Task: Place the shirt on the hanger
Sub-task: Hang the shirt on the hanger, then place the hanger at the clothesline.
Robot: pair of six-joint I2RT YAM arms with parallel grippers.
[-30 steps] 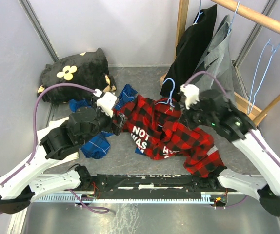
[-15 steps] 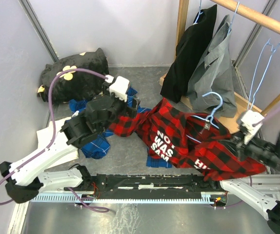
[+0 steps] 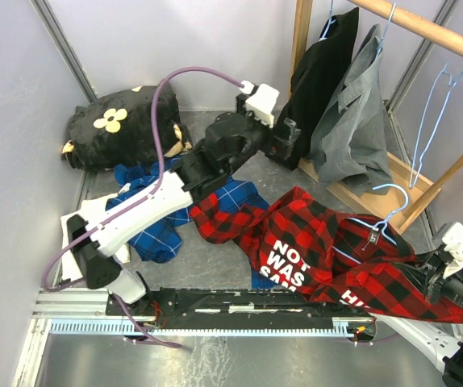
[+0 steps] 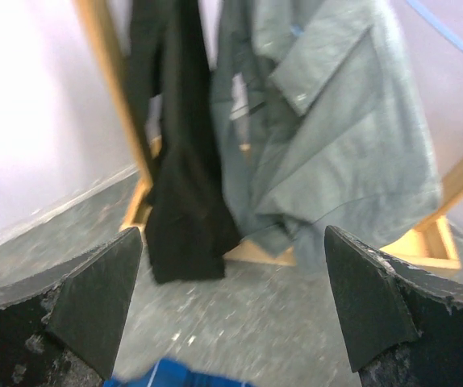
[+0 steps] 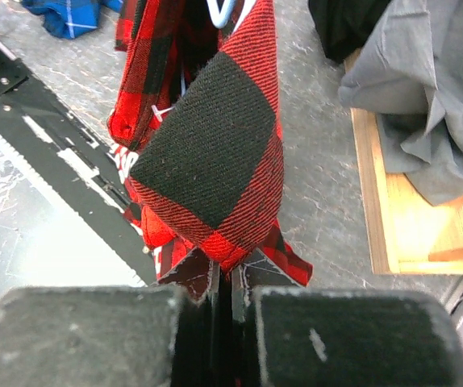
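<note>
Jaws of our right gripper (image 5: 219, 282) pinch the shirt (image 3: 312, 242), our left gripper (image 4: 231, 298) gapes empty; tugging could slip the hanger (image 3: 390, 185) out.

Pale lilac walls (image 3: 215, 48) close me in on three sides and meet a grey speckled floor (image 3: 203, 262). To my right stands a wooden clothes rack (image 3: 302, 32) with a black garment (image 3: 320, 72) and a grey garment (image 3: 356, 121) hanging from it. A black flowered cushion (image 3: 123, 125) sits in the far left corner.

Left arm (image 3: 147, 211): white links, black joints; a purple cable (image 3: 160, 105) runs to a white camera block (image 3: 260, 100) beside the black left hand (image 3: 289, 139).
</note>
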